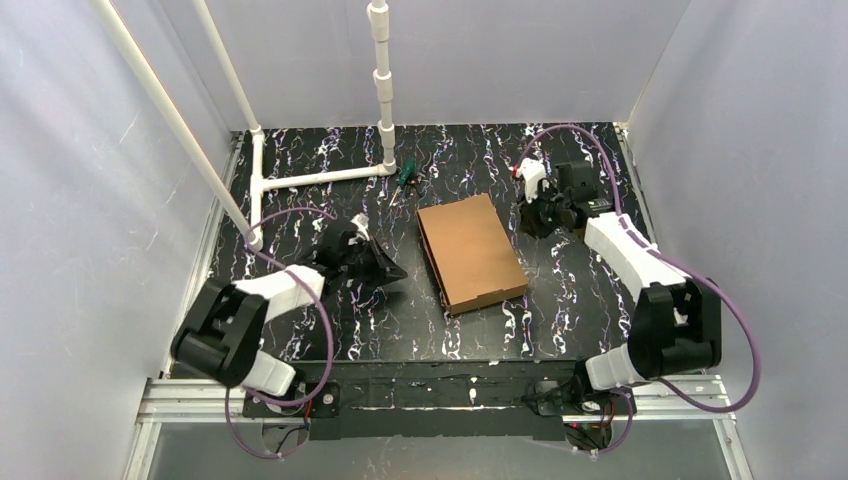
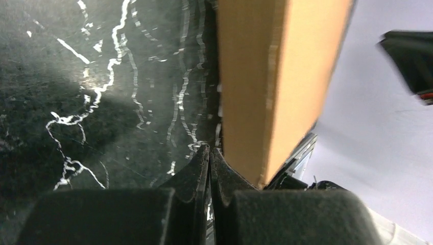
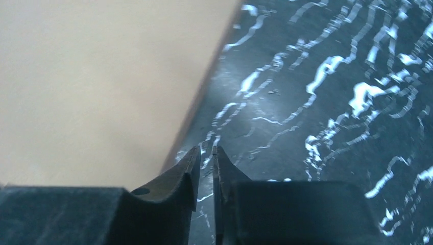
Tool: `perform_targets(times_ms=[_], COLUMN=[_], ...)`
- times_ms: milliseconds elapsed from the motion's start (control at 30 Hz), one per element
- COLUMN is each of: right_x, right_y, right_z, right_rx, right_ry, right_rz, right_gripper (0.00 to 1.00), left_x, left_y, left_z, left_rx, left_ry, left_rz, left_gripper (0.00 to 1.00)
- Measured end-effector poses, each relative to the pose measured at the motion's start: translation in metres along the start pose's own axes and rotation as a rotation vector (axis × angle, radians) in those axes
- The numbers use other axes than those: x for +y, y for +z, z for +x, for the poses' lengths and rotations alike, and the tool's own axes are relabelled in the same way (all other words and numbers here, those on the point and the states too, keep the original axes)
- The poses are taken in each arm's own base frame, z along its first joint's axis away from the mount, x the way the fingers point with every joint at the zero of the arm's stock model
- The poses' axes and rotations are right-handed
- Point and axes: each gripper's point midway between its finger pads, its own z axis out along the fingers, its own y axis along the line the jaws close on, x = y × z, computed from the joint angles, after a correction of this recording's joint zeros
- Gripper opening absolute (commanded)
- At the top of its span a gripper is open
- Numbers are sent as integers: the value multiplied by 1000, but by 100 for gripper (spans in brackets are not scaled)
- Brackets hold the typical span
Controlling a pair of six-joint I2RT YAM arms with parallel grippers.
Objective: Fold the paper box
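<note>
Centrally, the paper box (image 1: 470,250) lay on the black marbled surface (image 1: 560,300) between pale walls (image 1: 100,150). The left hand (image 2: 210,150) was clenched empty; the right hand (image 3: 206,150) stood slightly parted.

The left pincer (image 2: 210,151) holds its jaws pressed together with nothing between them, tips low over the black, white-veined desk (image 2: 102,76). Just right of the tips rises the brown paper box (image 2: 255,76). Beyond it are a pale wall (image 2: 367,153) and a blurred dark shape (image 2: 411,56).
</note>
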Motion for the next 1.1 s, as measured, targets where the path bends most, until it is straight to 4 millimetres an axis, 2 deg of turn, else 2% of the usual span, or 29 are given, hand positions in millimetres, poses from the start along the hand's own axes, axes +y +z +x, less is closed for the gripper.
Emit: perform_targets(times_ms=[100, 200, 367, 533, 600, 733, 867, 1100], right_x=[-25, -34, -27, -8, -7, -6, -3, 9], right_y=[12, 24, 46, 62, 67, 71, 74, 83], right_z=[3, 17, 39, 48, 51, 52, 48, 44], right_rx=[31, 74, 134, 160, 167, 157, 140, 152], right_ry=[87, 151, 227, 281, 290, 333, 360, 403], right_rz=[117, 157, 123, 44, 36, 18, -4, -62], right_gripper=[19, 19, 19, 19, 19, 19, 18, 18], left_x=[16, 14, -5, -22, -25, -29, -36, -63], left_y=[19, 33, 54, 77, 82, 81, 72, 46], left_z=[13, 22, 22, 17, 17, 20, 23, 2], left_rx=[81, 132, 164, 182, 189, 196, 197, 118], left_ry=[-38, -30, 2, 25, 31, 54, 84, 136], left_rz=[-63, -76, -54, -34, -32, -37, -40, -28], left_gripper=[0, 0, 0, 0, 0, 0, 0, 0])
